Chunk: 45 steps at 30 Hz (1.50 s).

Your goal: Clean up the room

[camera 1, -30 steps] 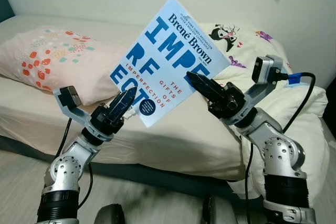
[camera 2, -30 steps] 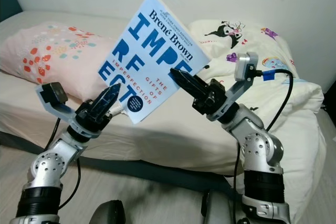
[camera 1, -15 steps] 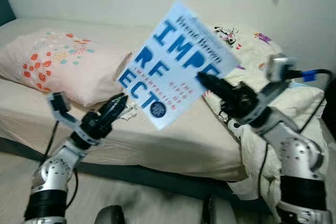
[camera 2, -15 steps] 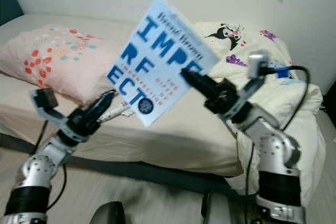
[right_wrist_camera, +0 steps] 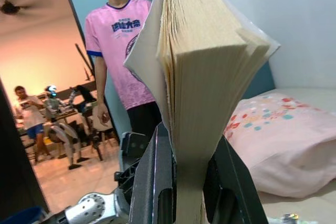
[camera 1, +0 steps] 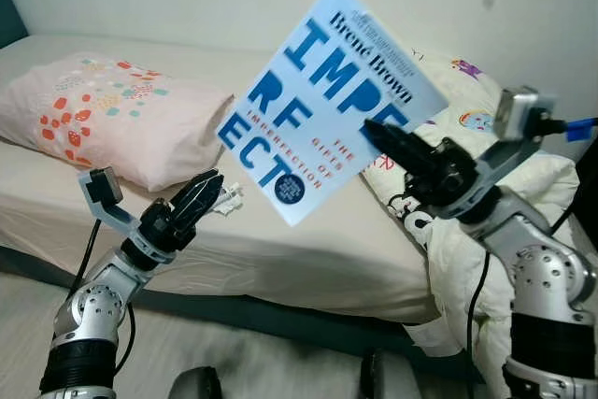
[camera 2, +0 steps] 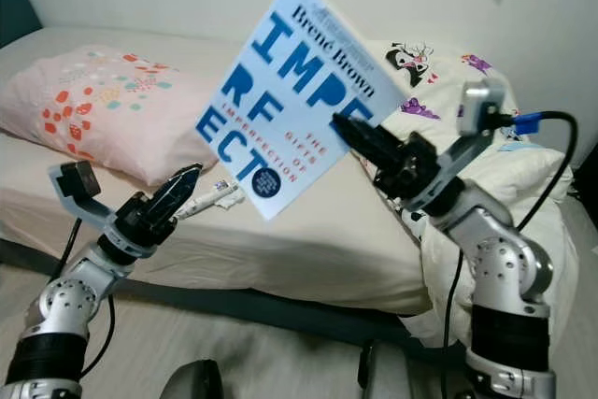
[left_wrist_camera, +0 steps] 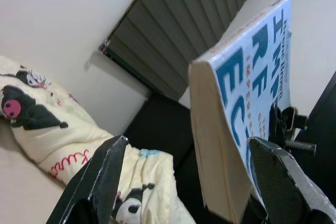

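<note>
So in the head view the left hand [camera 1: 207,195] has let go and dropped off to about 8 o'clock of the book [camera 1: 327,105], fingers spread with nothing in them. That leaves the right hand [camera 1: 392,137] alone pinching the glossy blue paperback up over the bed [camera 1: 308,259]. The left wrist view shows its cream page block between the open fingers [left_wrist_camera: 107,174]. In the right wrist view the fanned pages sit clamped tight, so the handoff looks done.

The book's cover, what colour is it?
Light blue with darker blue lettering; the book shows best in the left eye view.
</note>
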{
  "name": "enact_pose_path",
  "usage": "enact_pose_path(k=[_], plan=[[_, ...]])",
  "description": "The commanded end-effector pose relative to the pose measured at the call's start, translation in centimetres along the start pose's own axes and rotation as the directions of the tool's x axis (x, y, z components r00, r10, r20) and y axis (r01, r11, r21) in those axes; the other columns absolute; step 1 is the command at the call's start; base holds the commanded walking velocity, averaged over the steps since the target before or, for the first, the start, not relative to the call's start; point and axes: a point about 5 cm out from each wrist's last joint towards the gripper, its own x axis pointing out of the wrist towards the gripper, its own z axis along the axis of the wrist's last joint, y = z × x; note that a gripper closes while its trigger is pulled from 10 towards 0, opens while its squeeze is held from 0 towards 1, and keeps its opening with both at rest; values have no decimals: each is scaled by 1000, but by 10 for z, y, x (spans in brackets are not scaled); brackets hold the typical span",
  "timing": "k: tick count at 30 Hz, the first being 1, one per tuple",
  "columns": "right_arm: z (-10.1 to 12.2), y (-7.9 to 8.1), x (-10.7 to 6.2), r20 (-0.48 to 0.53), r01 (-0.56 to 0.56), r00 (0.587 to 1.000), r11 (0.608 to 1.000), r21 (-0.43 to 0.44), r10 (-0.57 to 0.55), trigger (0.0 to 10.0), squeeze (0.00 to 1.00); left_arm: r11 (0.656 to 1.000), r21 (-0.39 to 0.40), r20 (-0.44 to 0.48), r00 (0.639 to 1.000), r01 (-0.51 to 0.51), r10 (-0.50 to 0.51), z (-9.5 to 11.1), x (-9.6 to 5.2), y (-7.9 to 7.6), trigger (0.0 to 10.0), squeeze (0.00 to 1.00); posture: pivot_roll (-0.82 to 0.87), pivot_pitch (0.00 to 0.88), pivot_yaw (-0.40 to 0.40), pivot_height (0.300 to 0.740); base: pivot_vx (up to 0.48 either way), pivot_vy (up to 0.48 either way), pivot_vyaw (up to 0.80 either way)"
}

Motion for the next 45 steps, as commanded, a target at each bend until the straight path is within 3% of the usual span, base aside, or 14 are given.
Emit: enact_pose_path(k=[1,20,21,27,44,45], plan=[[1,5,3,5,-29,1000,1000,-5,29,0,0,1000,-9,6,1000,18,-18,-3,2,-1,10000,0,17,0,-7,512,0,0,0],[-25,4,9,-55,-11,998,998,64,14,0,0,990,-54,73,990,127,-123,-8,23,-12,10000,0,11,0,-13,512,0,0,0],[-29,4,10,-63,-7,998,998,70,11,0,0,985,-76,72,986,158,-153,-10,24,-15,0,0,12,0,-11,512,0,0,0],[-29,4,10,-63,-2,998,998,66,6,0,0,977,-92,60,981,190,-185,-13,24,-20,0,0,12,0,-11,512,0,0,0],[-9,-1,6,-13,41,999,999,1,-41,0,0,987,-99,42,992,126,-123,-14,12,-12,0,0,1,0,-8,512,0,0,0],[-8,-6,6,-7,82,997,997,-2,-82,10000,0,988,-101,46,992,118,-114,-15,11,-11,0,0,-2,0,-10,512,0,0,0]])
